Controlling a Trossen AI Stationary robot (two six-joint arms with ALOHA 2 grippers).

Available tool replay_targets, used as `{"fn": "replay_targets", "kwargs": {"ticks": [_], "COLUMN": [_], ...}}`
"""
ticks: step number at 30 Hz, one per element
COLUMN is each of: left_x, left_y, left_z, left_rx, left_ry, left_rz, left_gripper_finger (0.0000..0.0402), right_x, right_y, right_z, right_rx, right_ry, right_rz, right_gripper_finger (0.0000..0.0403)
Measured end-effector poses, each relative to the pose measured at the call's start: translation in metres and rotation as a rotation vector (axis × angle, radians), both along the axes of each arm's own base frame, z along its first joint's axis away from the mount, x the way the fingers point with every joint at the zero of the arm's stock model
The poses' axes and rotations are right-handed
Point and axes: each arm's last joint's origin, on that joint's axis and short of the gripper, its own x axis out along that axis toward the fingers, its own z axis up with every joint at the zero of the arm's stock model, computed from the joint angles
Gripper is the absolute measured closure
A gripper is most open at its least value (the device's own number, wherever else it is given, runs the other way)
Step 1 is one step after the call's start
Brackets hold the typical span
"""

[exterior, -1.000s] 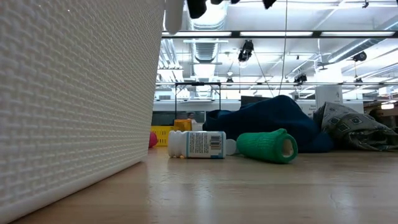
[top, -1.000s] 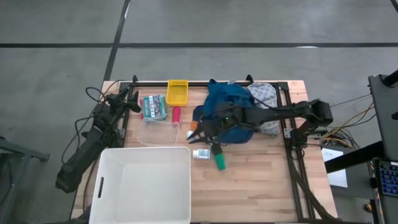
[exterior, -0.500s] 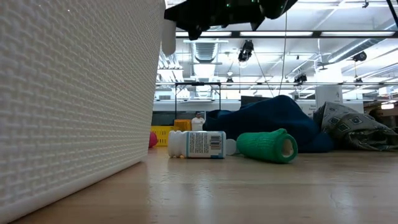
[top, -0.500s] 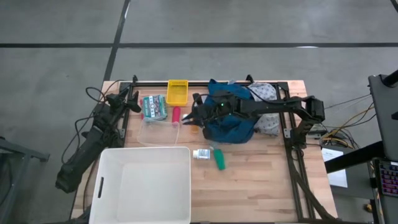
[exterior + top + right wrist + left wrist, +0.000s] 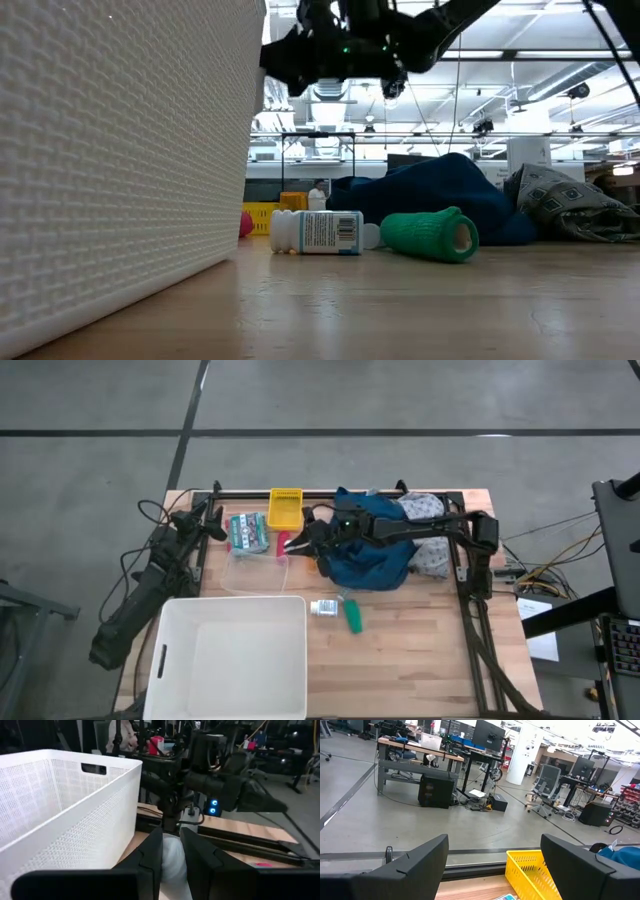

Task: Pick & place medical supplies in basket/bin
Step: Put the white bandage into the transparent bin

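The right tool [image 5: 291,544] has swung away from the spot above the white bottle [image 5: 323,607] and green roll [image 5: 353,620], and now hangs over the worktop [image 5: 420,650] near the red tube [image 5: 283,544], its fingers narrowed on a small white object [image 5: 171,862]. The white tub [image 5: 228,660] sits at the near left, well apart, so the carry looks unfinished. The left tool [image 5: 492,865] rests wide apart and empty at the left edge by the yellow basket [image 5: 285,507].

The white bottle [image 5: 316,232] carries a printed label, but no words on it can be read
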Motion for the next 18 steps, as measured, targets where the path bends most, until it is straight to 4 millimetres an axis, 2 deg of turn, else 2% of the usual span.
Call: {"fn": "replay_targets", "kwargs": {"ticks": [10,18], "left_x": [0.000,0.000], "left_y": [0.000,0.000], "left_z": [0.000,0.000], "left_rx": [0.000,0.000], "left_ry": [0.000,0.000], "left_rz": [0.000,0.000], "left_gripper_finger": [0.0080,0.0080], "right_x": [0.038,0.050], "right_y": [-0.005,-0.006], "right_z": [-0.018,-0.037], "right_rx": [0.134,0.202], "right_ry": [0.020,0.074], "right_rz": [0.059,0.118], "right_gripper_finger": [0.0344,0.0344]}}
